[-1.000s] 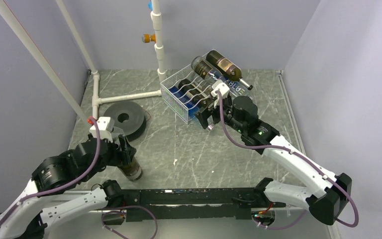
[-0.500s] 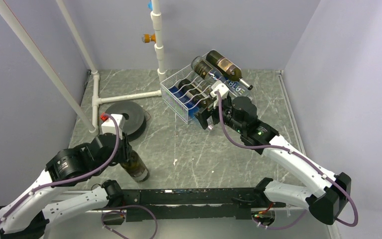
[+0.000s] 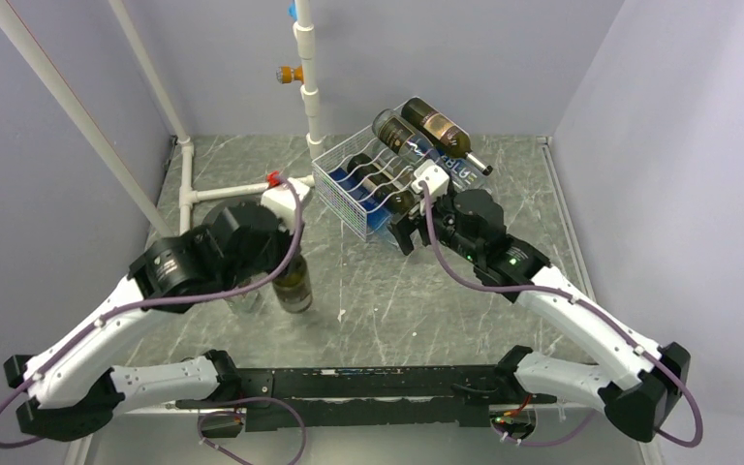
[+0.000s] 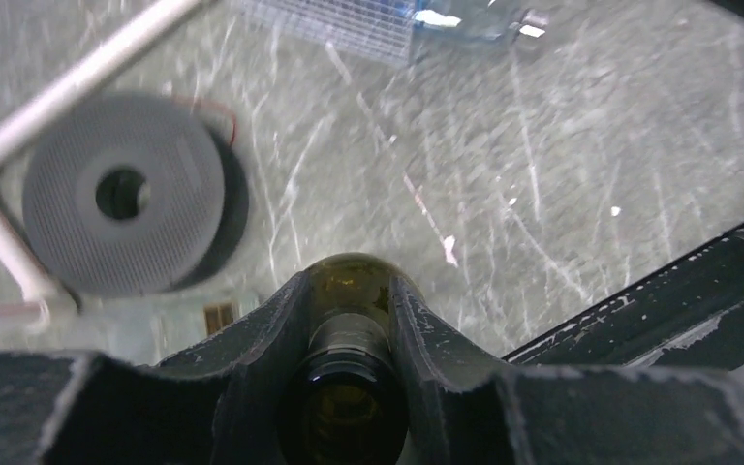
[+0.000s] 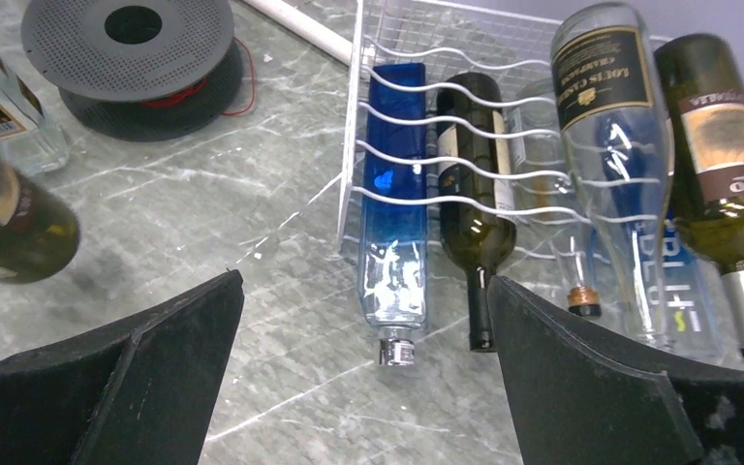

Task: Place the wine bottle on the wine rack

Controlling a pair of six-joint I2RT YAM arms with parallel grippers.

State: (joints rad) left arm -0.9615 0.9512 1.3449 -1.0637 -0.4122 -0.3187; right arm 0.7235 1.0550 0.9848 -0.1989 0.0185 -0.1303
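- Top view: the table point(image 3: 397, 310) is grey marble-patterned. The rack point(image 3: 341, 194) stands at its far middle, well apart from the bottle point(image 3: 294, 289), which is left of centre.
- The rack's lower cradles hold a blue bottle point(image 5: 394, 194), a dark one and what looks like a clear one. Two more bottles lie on the upper tier at its right. The upper cradles to the left look free, so one of those is probably the target.
- White pipes point(image 3: 252, 186) run along the table left of the rack. A carry that stays low could catch them.
- The left gripper point(image 3: 286, 254) is clamped on the bottle's neck from above, its fingers point(image 4: 286, 320) hugging the glass on both sides. The step is the carry. I cannot tell whether the base is clear of the table.
- The next move calls for swinging the bottle right and back, then tipping it towards horizontal to lie in a cradle.
- The right gripper point(image 3: 405, 232) hangs just in front of the rack with its jaws wide apart and nothing between them. It sits in the approach path and may need to give way or help.
- The black spool point(image 4: 68, 203) lies behind and left of the bottle, out of the route.
- A small clear bottle point(image 5: 0, 107) stands near the spool, close to the held bottle.
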